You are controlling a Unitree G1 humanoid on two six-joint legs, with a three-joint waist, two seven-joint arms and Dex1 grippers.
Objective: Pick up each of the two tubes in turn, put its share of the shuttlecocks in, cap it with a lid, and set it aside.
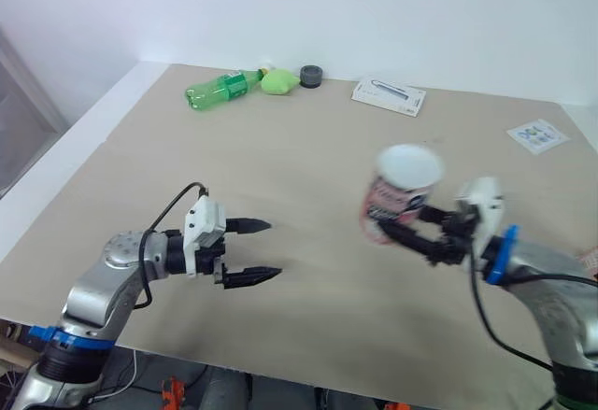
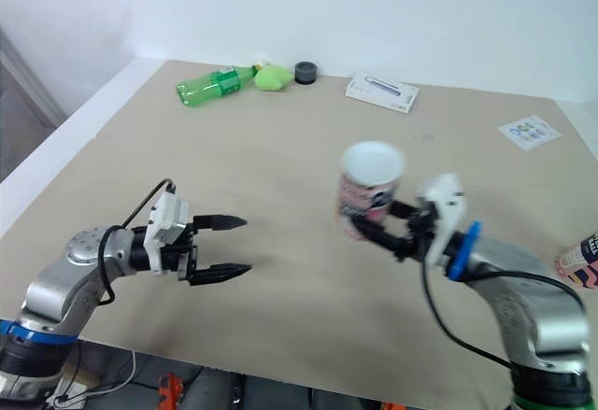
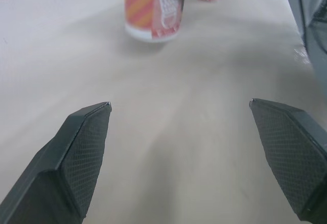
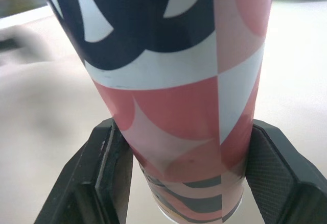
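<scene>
The right gripper (image 1: pixel 397 230) clamps both fingers on the lower part of a red, white and navy tube (image 1: pixel 404 186). The tube leans over the table (image 1: pixel 308 162), and its base hangs clear of the surface. Its top end shows white, but lid or bare mouth is unclear. To the tube's left, well apart, the left gripper (image 1: pixel 274 249) hangs spread wide and empty, its fingertips aimed at the tube.

By this evidence the job is near its end. 1 tube is in hand, and only setting it aside appears to lie ahead. A pink object (image 2: pixel 579 262) well to the tube's right, at the table's margin, may be the 2nd tube. It is cut off too much to be sure.

Room is generous. Bare tabletop runs between the tube and the left gripper, and more of it stretches beyond the tube. Well behind the tube, along the far edge, sit a green bottle (image 1: pixel 222 88), a green lump (image 1: pixel 277 81), a dark round cap (image 1: pixel 311 77) and a white card (image 1: pixel 389 96). A small printed sheet (image 1: pixel 537 135) lies behind the tube to its right. The near edge runs closer to the tube than the far one, so a set-down is safer toward the far side.
</scene>
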